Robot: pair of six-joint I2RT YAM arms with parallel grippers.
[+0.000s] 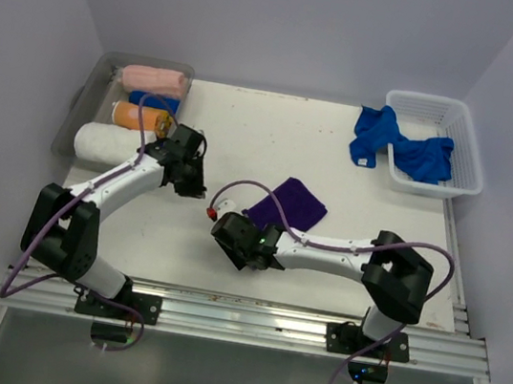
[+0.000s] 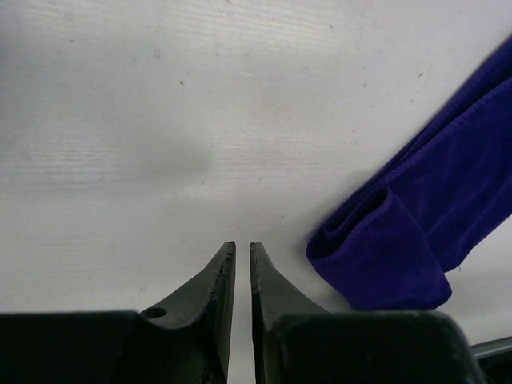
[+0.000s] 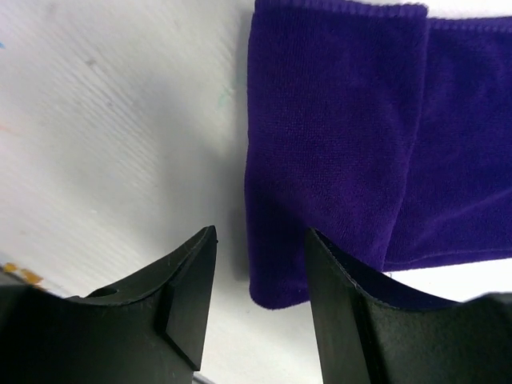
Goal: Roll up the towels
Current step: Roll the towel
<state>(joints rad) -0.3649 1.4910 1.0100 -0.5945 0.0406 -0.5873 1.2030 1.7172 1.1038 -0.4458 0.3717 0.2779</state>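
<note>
Dark purple towel (image 3: 336, 144), soft napped cloth folded flat, fills the upper right of the right wrist view. Right gripper (image 3: 260, 232) stands half open and empty, framing the towel's left edge. Left gripper (image 2: 242, 246) shows a narrow slit and grips nothing.

The left arm (image 1: 118, 181) rises from its base at the lower left of the top view and reaches up and right, with its wrist bent downward at centre left. The left gripper (image 2: 241, 245) points down, its fingers only a thin slit apart and empty. The right arm (image 1: 325, 252) stretches low from the lower right toward the middle of the frame. The right gripper (image 3: 260, 234) is half open, with nothing clamped between its fingers.
</note>
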